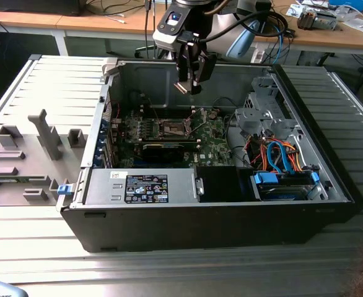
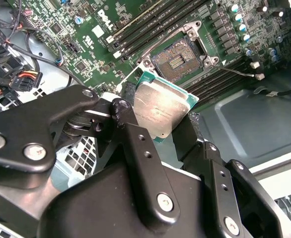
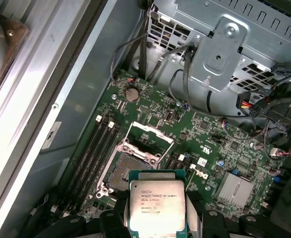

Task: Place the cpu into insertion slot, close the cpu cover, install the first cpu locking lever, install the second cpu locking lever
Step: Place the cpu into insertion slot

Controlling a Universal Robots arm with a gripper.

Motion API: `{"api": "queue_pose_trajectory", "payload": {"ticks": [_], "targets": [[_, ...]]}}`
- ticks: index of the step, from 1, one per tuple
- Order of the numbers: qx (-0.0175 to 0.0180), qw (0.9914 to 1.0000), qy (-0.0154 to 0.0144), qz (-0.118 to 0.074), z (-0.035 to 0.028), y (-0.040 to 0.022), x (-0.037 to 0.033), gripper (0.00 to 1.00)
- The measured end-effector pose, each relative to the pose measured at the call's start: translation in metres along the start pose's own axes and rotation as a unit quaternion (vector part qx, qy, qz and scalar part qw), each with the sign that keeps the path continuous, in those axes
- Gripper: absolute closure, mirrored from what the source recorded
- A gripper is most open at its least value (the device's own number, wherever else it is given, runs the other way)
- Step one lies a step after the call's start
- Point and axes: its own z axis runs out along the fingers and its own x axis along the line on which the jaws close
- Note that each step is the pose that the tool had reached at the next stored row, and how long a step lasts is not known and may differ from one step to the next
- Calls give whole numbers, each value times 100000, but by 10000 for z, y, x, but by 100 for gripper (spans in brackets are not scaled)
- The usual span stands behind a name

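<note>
The fingers (image 2: 130,134) are pinched on 2 opposite edges of the cpu (image 2: 160,106), silvery top toward the wrist cameras. The gripper (image 1: 191,83) is thus closed on the chip, which is carried in the air, touching nothing else. In the exterior view it is held high inside the open computer case (image 1: 200,229), well apart from the green circuit board (image 3: 210,148).

Key relation: the insertion slot (image 3: 118,173) is seen bare, brownish contacts exposed, below the chip. It lies just beyond the chip's far edge in both wrist views. The chip is near square, so no long axis is given. Its edges are judged clearly turned against the socket rim. Only 1 arm is present.

The cpu cover (image 3: 148,136) appears swung up and open at the socket's far side, so nothing is seated or latched yet. 4 narrow black memory slots (image 3: 93,148) run beside the socket.

Writing: small dark print is noted on the chip top, a white logo on the board, and a black label (image 1: 146,187) on the power supply; none is transcribed.
</note>
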Motion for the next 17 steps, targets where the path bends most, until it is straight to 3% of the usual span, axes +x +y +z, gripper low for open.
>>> {"api": "queue_pose_trajectory", "payload": {"ticks": [17], "targets": [[45,99997,-25,812,0,0,0,45]]}}
